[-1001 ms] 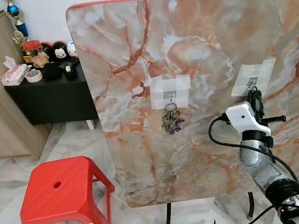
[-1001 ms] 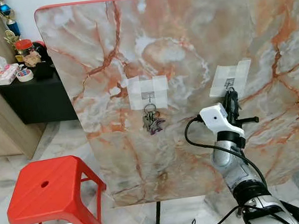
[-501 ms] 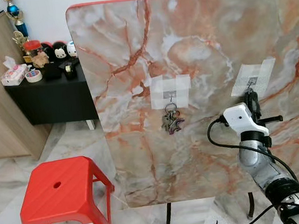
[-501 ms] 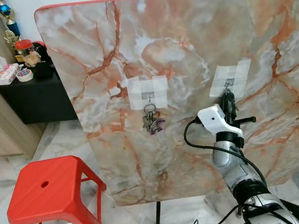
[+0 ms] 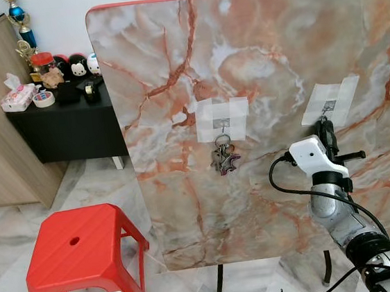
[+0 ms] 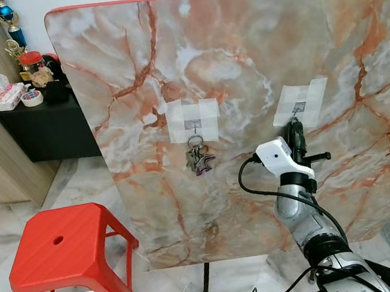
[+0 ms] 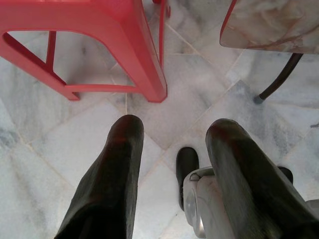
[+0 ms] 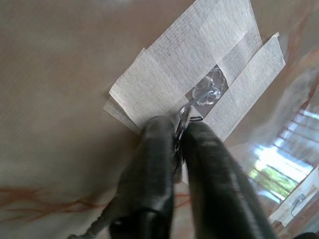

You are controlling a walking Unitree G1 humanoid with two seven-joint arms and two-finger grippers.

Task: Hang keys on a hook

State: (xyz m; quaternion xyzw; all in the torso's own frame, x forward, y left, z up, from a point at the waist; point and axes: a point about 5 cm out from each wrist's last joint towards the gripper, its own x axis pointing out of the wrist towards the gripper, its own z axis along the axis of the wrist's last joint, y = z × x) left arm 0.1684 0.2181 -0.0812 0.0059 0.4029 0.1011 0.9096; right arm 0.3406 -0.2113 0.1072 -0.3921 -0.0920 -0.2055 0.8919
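Right wrist view: two hooks, two taped strips.

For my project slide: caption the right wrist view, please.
Right claw pinches a wire key ring just below the clear taped hook on the marble board.

the upright marble board is bare across its upper half and down its left edge, so there is open passage there. near its middle a taped hook carries a bunch of keys that hangs against the face. toward the right edge a second taped hook is crowded: the right gripper sits right under it, its fingers pinched on a thin wire ring, with the silver arm and black cable below it toward the bottom right corner. left of the board a red stool stands on the floor, with tiled floor open between it and the board's black legs. the left gripper hangs over that floor, fingers spread.
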